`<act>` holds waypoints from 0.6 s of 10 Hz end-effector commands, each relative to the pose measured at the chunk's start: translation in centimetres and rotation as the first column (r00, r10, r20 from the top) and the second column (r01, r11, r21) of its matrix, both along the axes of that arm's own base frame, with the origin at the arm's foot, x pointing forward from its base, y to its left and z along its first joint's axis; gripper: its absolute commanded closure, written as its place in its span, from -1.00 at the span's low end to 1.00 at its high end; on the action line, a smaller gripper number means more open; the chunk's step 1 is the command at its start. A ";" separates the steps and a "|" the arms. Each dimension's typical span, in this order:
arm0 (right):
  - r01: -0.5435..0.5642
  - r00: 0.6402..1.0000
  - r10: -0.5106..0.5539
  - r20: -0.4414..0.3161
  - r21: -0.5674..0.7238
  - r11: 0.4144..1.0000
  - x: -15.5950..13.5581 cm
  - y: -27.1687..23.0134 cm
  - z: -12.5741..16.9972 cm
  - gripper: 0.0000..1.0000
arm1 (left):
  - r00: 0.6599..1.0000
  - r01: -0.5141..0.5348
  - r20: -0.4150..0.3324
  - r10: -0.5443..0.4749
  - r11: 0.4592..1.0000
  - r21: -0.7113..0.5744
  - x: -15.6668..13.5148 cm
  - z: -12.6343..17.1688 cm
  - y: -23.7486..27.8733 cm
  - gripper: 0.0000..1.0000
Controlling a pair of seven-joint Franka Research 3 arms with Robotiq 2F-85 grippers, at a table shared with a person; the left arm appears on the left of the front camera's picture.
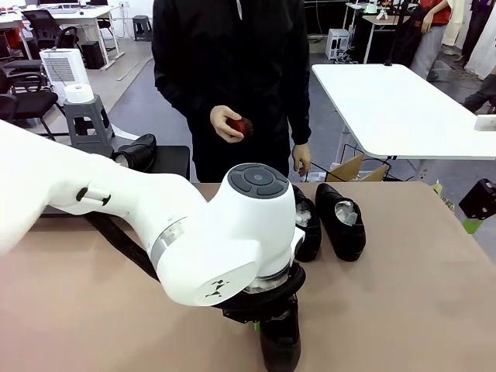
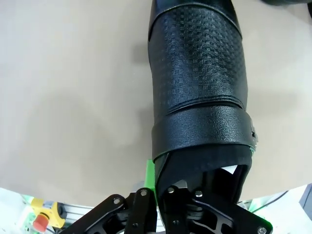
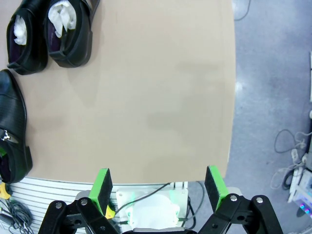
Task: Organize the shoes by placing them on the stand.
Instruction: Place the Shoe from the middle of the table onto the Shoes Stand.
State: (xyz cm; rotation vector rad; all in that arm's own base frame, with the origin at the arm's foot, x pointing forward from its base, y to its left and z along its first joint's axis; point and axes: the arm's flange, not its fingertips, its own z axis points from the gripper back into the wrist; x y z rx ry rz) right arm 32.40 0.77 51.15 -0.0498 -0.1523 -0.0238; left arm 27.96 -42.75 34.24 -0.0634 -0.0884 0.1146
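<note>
Left fingers [image 2: 150,176] clamped on black shoe [image 2: 195,73] rear; right fingers [image 3: 103,186] spread wide.

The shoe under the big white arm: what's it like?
The shoe is black leather, embossed in a fine grid over the front, with a pebbled strap across and a metal buckle at one side. White paper peeks from the opening. The left gripper is shut on its rim over the tan table.

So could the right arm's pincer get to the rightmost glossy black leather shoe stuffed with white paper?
Probably yes. The right pincer hangs open, and bare tan tabletop lies between it and that glossy black leather shoe; the left pincer grips another black shoe, off to one side.
</note>
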 end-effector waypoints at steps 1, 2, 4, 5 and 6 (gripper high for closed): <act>0.007 1.000 -0.007 0.002 -0.004 1.000 -0.1 0.0 0.0 -1.00 | 1.000 -0.007 -0.003 0.007 1.000 0.009 -0.5 1.1 0.4 1.00; 0.007 1.000 -0.007 0.002 -0.004 1.000 -0.1 0.0 0.0 -1.00 | 1.000 0.019 0.009 -0.020 1.000 0.023 -0.6 1.8 0.8 1.00; 0.007 1.000 -0.007 0.002 -0.004 1.000 -0.1 0.0 0.0 -1.00 | 0.996 0.074 0.050 -0.074 0.997 0.016 -1.4 4.2 2.6 1.00; 0.007 1.000 -0.007 0.002 -0.004 1.000 -0.1 0.0 0.0 -1.00 | 0.992 0.102 0.070 -0.100 0.995 -0.015 -1.5 6.3 4.7 1.00; 0.007 1.000 -0.007 0.002 -0.004 1.000 -0.1 0.0 0.0 -1.00 | 0.987 0.103 0.128 -0.102 0.995 0.000 -1.3 8.6 7.3 1.00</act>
